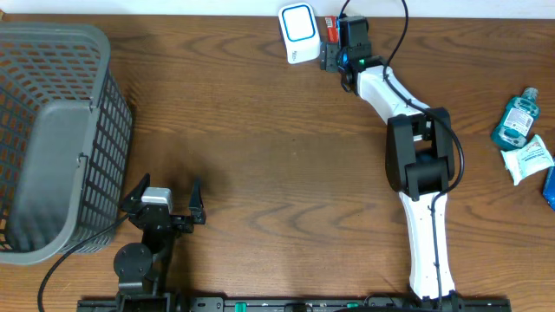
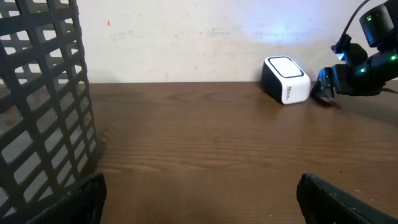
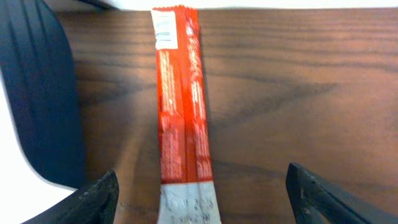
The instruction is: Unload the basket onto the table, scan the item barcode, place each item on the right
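Dark brown, wood-grain table (image 1: 260, 147), backed by a pale, scuffed wall (image 2: 186, 37). At the left, a grey lattice basket (image 1: 52, 130), cropped by the edge of the overhead view. At the far edge, right of centre, a white scanner (image 1: 297, 32) with a blue ring on its face. Just beside it to the right, the red stick packet (image 3: 180, 106), lying flat on the wood.

Right hand (image 3: 208, 194) low over the packet, fingers spread wide to either side, pinching nothing (bare wood showing between each finger and the wrapper). Left hand (image 1: 165, 198) near the front edge beside the basket, likewise spread wide and empty. Off to the right, well apart from the scanner, a teal bottle (image 1: 519, 120) and a white pouch (image 1: 527, 159) close together on the table.

Hard to make out: the packet's print, blurred to pale smears in the right wrist view. Also its near end, cut off at the bottom of that view, and whether wrapper and scanner touch. From the left wrist, packet almost wholly hidden behind the right hand. At the overhead view's right border, a blue object (image 1: 550, 186) cropped too far to name.
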Motion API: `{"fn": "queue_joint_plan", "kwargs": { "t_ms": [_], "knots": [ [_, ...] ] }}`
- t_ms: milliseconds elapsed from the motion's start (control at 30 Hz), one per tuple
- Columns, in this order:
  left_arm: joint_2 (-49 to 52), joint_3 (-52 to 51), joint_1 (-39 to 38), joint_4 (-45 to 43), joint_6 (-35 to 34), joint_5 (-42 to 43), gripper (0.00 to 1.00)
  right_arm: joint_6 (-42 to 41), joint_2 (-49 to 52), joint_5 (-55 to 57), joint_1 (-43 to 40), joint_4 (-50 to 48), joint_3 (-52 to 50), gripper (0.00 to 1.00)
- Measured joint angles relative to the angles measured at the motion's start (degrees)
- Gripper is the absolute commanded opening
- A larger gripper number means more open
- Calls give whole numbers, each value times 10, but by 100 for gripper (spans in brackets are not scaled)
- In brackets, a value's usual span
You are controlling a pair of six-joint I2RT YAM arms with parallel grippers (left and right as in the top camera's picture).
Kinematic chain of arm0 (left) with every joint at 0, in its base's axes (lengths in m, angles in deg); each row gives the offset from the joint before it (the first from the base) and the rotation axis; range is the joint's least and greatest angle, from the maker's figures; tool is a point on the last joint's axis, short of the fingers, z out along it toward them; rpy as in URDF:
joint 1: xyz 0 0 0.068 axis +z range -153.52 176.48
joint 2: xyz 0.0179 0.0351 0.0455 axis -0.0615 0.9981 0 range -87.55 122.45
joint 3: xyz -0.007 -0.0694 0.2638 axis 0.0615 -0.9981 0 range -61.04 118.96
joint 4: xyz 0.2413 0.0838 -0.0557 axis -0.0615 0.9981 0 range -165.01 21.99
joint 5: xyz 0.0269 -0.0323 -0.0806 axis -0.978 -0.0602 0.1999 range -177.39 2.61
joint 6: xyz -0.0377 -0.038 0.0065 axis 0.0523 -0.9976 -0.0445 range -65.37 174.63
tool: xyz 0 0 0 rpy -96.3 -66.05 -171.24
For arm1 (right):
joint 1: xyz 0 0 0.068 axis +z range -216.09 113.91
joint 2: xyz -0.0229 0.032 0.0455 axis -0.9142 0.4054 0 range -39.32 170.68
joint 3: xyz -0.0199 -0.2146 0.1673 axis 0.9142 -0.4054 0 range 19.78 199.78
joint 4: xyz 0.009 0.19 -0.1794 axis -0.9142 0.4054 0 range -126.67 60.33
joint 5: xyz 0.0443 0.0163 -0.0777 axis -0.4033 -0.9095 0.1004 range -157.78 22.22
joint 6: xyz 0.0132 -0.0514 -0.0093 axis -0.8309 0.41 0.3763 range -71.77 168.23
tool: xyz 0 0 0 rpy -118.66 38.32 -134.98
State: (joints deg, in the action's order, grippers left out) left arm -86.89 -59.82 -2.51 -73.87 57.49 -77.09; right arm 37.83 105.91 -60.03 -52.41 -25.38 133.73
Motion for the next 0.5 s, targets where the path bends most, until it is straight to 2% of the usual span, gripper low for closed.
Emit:
{"fn": "queue_joint_plan", "kwargs": {
  "t_ms": [100, 200, 233, 267, 367, 400, 500],
  "knots": [
    [0, 0, 0, 0, 0, 0, 98, 1, 15, -3, 0, -18, 1, 86],
    [0, 0, 0, 0, 0, 0, 98, 5, 35, 4, 0, -47, 10, 84],
    [0, 0, 0, 0, 0, 0, 98, 6, 38, 5, 0, -52, 11, 79],
    [0, 0, 0, 0, 0, 0, 98, 7, 41, 6, 0, -58, 13, 64],
    [0, 0, 0, 0, 0, 0, 98, 6, 54, 10, 0, -78, 21, 12],
    [0, 0, 0, 0, 0, 0, 98, 5, 56, 9, 0, -78, 24, 1],
    [0, 0, 0, 0, 0, 0, 98, 1, 57, 7, -1, -61, 31, 1]
  ]
}}
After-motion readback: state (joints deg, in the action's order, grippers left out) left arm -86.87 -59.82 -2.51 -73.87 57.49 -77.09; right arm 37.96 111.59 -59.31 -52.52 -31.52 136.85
